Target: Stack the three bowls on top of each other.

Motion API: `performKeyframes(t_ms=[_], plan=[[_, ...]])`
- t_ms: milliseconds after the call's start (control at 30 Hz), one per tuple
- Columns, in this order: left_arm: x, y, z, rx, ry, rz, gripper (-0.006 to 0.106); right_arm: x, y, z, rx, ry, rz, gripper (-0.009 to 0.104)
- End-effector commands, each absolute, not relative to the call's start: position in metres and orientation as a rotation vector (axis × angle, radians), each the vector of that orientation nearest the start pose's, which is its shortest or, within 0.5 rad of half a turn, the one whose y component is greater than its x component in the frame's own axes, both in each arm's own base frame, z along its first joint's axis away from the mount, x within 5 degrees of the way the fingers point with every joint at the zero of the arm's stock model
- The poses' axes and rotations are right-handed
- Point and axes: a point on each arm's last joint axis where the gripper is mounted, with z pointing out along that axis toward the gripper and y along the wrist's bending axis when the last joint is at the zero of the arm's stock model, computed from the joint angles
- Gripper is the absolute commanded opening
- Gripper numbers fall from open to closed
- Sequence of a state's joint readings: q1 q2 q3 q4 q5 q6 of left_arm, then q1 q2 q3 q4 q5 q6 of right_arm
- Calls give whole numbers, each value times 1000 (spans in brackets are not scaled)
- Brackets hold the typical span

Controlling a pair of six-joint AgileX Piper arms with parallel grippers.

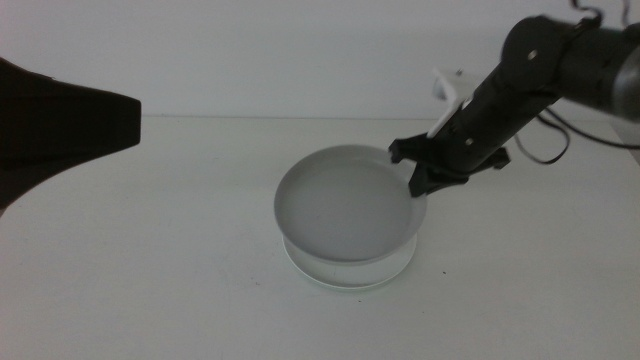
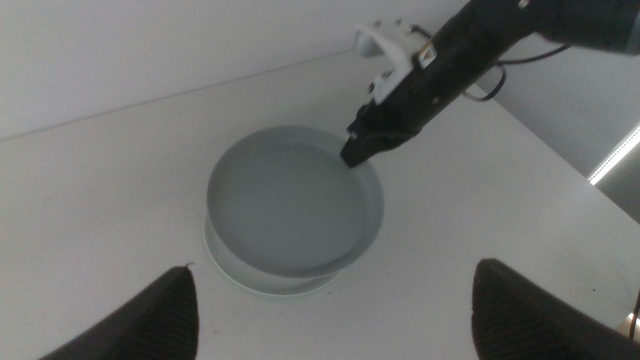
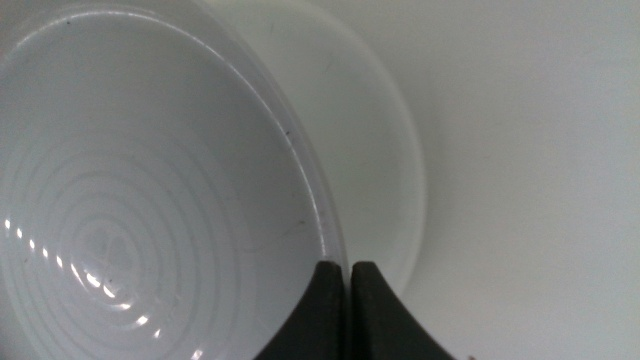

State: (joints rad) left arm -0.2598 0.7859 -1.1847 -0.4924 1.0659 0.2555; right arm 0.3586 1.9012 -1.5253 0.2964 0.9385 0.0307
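Note:
A grey bowl [image 1: 345,208] sits tilted over a paler, whitish-green bowl [image 1: 350,272] in the middle of the table. Its far right side is higher than its near side. My right gripper [image 1: 418,180] comes in from the right and is shut on the grey bowl's far right rim. In the right wrist view the jaws are pinched together on that rim [image 3: 335,245], with the pale bowl [image 3: 385,150] showing just beyond. Under the grey bowl I can make out only one pale rim [image 2: 262,283]. My left gripper [image 2: 335,315] hangs open, raised to the left of the stack.
The white tabletop [image 1: 150,280] surrounds the stack, with a white wall behind. The left arm's dark body [image 1: 60,130] fills the left edge of the middle view. A black cable [image 1: 550,150] and a white bracket [image 1: 445,85] ride on the right arm.

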Motion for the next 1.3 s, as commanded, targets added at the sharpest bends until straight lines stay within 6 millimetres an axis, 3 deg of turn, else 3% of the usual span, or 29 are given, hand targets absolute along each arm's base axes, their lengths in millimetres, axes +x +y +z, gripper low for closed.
performKeyframes(t_ms=[0, 400, 767, 833, 933, 1067, 1167, 1267], plan=[[97, -65, 445, 515, 2027, -610, 94, 374, 169, 237, -257, 2805, 474, -2], [97, -65, 445, 515, 2027, -610, 94, 387, 175, 207, -194, 2809, 458, -2], [97, -65, 445, 515, 2027, -610, 94, 386, 172, 206, -192, 2828, 417, 11], [97, -65, 445, 515, 2027, -610, 94, 386, 172, 206, -192, 2828, 417, 16], [97, -65, 445, 515, 2027, -610, 94, 386, 172, 206, -196, 2828, 416, 38], [97, -65, 445, 515, 2027, -610, 94, 385, 171, 210, -270, 2821, 407, 94], [97, -65, 445, 515, 2027, -610, 94, 379, 164, 225, -329, 2817, 374, 92], [97, -65, 445, 515, 2027, -610, 94, 371, 145, 257, -331, 2781, 324, 92]])
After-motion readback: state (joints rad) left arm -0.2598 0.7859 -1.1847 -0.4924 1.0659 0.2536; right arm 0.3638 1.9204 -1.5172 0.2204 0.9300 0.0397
